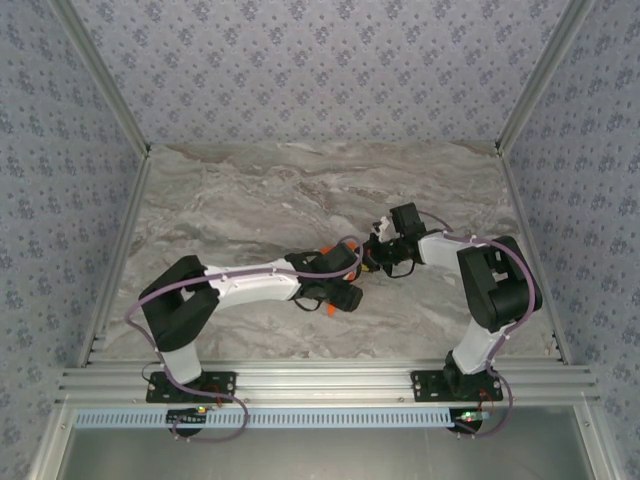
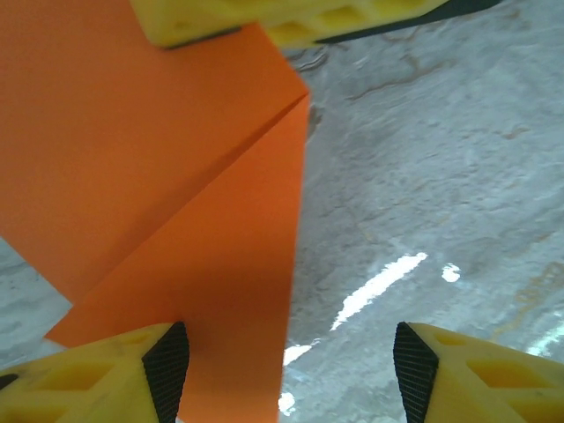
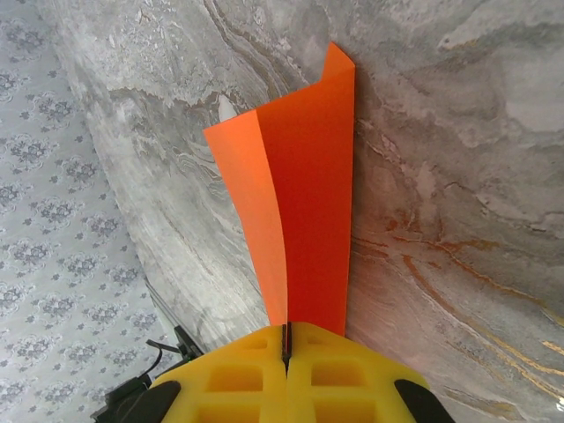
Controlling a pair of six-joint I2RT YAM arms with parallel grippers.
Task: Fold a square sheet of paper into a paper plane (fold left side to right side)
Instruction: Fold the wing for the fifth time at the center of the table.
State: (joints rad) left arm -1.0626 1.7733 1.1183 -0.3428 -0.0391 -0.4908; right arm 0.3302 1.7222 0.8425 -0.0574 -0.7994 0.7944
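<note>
Marble table (image 1: 250, 200): arms converge centre; right tool (image 3: 286, 337) pinches orange paper (image 3: 308, 176); left tool (image 2: 291, 357) gapes.

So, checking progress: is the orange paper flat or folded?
Folded: the paper shows a diagonal flap edge, and the right gripper pinches it at a lengthwise crease.

Tabletop (image 1: 250, 200): grey-beige marbled surface, glossy. Walls (image 1: 320, 60): pale floral wallpaper on three sides. Corner posts (image 1: 103, 75): aluminium, slanting. Rails (image 1: 330, 380): ribbed aluminium along the near edge. Slotted strip (image 1: 330, 417): pale blue, just below the rails
</note>
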